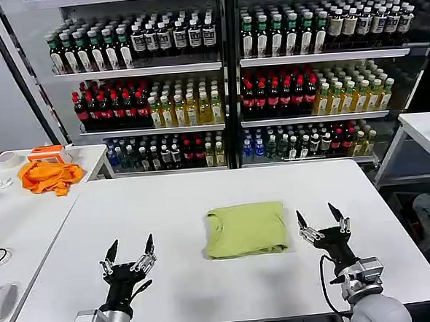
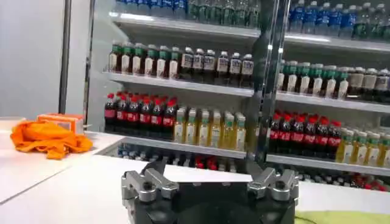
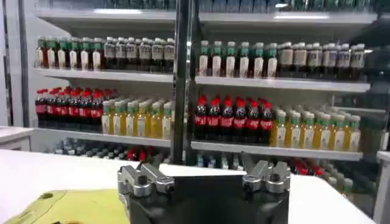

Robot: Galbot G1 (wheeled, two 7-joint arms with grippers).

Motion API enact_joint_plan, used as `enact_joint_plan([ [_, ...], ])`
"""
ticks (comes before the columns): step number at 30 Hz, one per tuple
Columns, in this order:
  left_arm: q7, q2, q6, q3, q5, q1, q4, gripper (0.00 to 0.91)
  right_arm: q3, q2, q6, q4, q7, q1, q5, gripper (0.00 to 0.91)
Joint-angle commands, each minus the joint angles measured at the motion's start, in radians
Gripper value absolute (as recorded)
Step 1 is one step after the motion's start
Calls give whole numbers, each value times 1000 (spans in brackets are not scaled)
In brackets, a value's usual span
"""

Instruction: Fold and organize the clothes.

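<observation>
Behind the white rectangular table stands a glass-fronted drinks cooler, its shelves packed with rows of bottles: dark ones with green caps on top, red-capped cola and yellow drinks on the middle shelf, mixed smaller bottles at the bottom. On a second white side table off the main table's left edge, a crumpled bright orange cloth lies near the far corner, with a small orange box just behind it.

The lime short-sleeved T-shirt of thin soft fabric lies folded into a neat rectangle on the table, slightly right of the middle and about midway between the near edge and the far one.

The left gripper stands near the near edge, left of the shirt and well apart from it, fingers spread and empty, tips pointing forward. The right gripper is just beside the shirt's right edge, fingers likewise spread, holding nothing and not touching the fabric.
</observation>
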Motion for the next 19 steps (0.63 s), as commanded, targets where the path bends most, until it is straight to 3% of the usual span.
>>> enact_joint_plan([
  [1, 1, -4, -1, -2, 13, 6, -8, 907, 46, 2, 25, 37, 3, -41, -18, 907],
  [19, 6, -3, 2, -3, 27, 15, -17, 907, 45, 9, 30, 50, 24, -38, -33, 907],
])
